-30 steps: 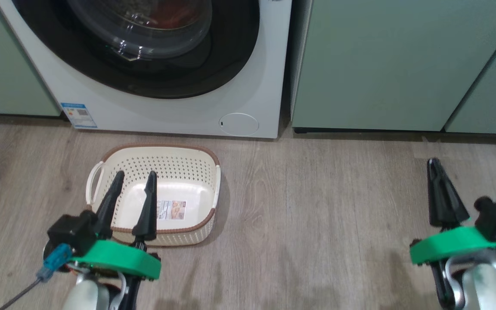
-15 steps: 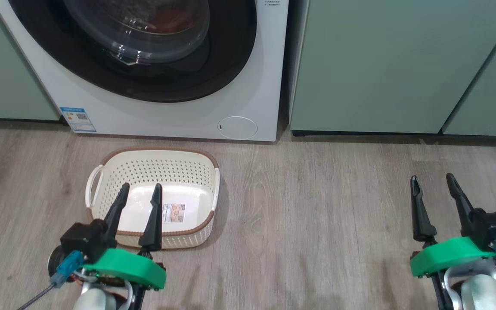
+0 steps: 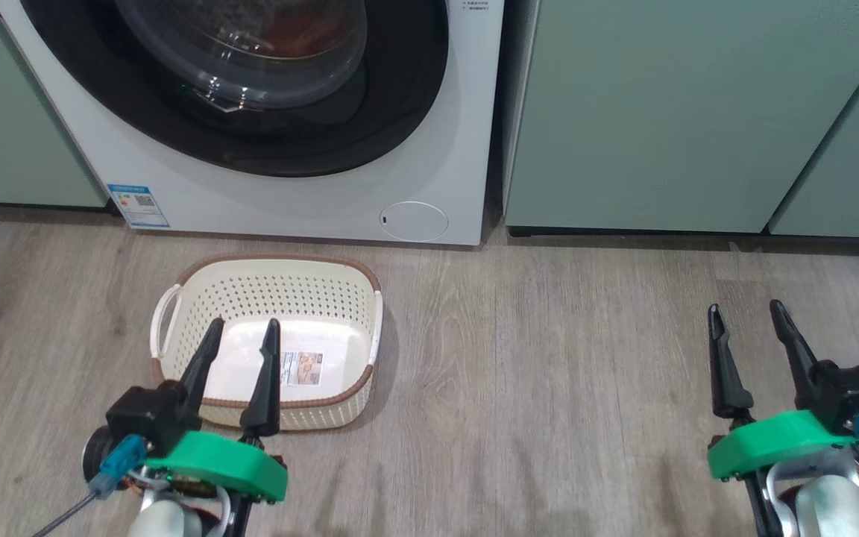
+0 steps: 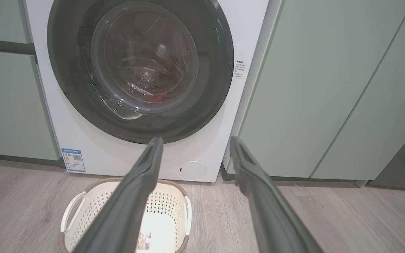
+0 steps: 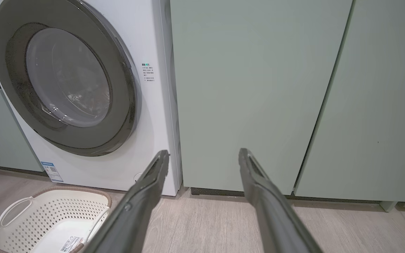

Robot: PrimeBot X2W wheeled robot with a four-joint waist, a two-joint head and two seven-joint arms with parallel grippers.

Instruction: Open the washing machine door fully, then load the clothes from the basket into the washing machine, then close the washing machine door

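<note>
Though printed, washing machine point(image 3: 288, 205) label point(image 3: 138, 204) is unreadable.

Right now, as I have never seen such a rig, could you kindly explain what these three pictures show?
It is a wheeled robot with two arms. One picture looks down from its head; the other two look forward from each wrist. On the wooden floor stands an empty cream basket before a white washing machine. Its round door looks shut, with red clothes behind the glass. Both the left jaws and the right jaws stand open, holding nothing.
</note>
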